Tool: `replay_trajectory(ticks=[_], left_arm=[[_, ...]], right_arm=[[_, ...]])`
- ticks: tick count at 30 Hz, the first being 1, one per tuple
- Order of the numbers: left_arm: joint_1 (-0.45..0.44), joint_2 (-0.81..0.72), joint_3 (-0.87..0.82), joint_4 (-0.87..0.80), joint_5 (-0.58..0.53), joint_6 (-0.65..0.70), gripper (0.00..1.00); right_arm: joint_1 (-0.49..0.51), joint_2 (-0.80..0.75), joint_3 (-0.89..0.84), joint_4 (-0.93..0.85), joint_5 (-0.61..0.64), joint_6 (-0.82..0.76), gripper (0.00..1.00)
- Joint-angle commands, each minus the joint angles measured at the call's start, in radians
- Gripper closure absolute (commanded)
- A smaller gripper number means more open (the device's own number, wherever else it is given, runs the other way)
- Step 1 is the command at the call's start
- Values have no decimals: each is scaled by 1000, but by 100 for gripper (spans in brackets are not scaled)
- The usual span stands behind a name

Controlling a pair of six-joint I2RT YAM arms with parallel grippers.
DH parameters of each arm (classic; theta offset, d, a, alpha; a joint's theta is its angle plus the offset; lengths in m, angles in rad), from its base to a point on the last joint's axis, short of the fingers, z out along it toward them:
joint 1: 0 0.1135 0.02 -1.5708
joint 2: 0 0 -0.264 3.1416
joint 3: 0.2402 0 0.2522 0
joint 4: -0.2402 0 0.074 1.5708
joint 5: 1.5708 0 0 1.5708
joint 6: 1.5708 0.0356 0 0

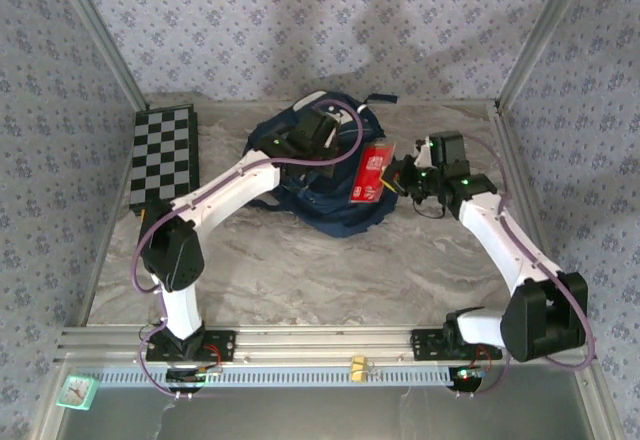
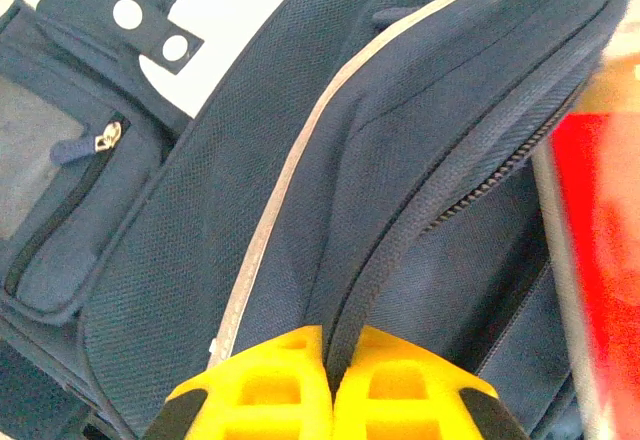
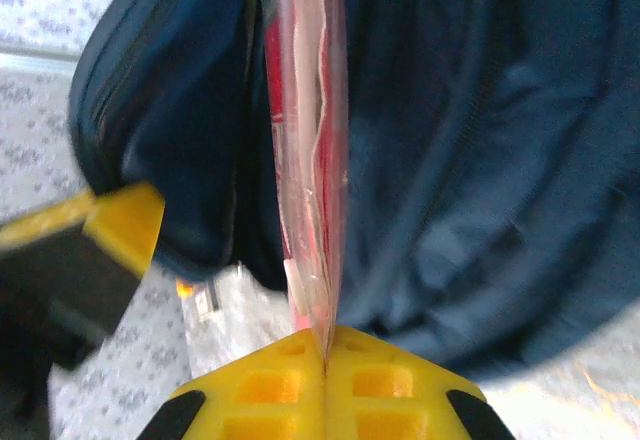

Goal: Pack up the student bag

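The student bag [image 1: 335, 212], navy with a white stripe and a white patch, lies at the far middle of the table. My left gripper [image 1: 322, 128] rests on top of it. In the left wrist view its yellow fingers [image 2: 280, 380] are shut on the zipper edge of the bag [image 2: 250, 160] beside the open main compartment. My right gripper [image 1: 397, 176] is shut on a flat red packet in clear wrap [image 1: 371, 173]. That packet [image 3: 310, 160] stands edge-on at the bag's [image 3: 500, 160] opening. Its red side [image 2: 605, 250] shows at the right of the left wrist view.
A folded chessboard [image 1: 163, 155] lies at the far left by the wall. Patterned walls close the left, back and right. Bare marble table [image 1: 330, 280] stretches between the bag and the arm bases. A small yellow piece [image 1: 357, 365] sits on the front rail.
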Motion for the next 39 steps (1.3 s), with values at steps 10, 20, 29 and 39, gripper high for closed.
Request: replay_trajectory(ticks=[10,20,29,39], left_arm=[[-15,-33,122,-49,-26,-209,100],[26,-44,97,-27,36,-215,100],[39,-66,68,-7,97,-184,100],[40,-73,43,-16,109,-146,100]], right_arm=[[251,273,103,418,485,214,99],[272,208,107,305,406,37,67],[52,233,217,58,253,-30,59],[51,450,417,67,179,-60,81]])
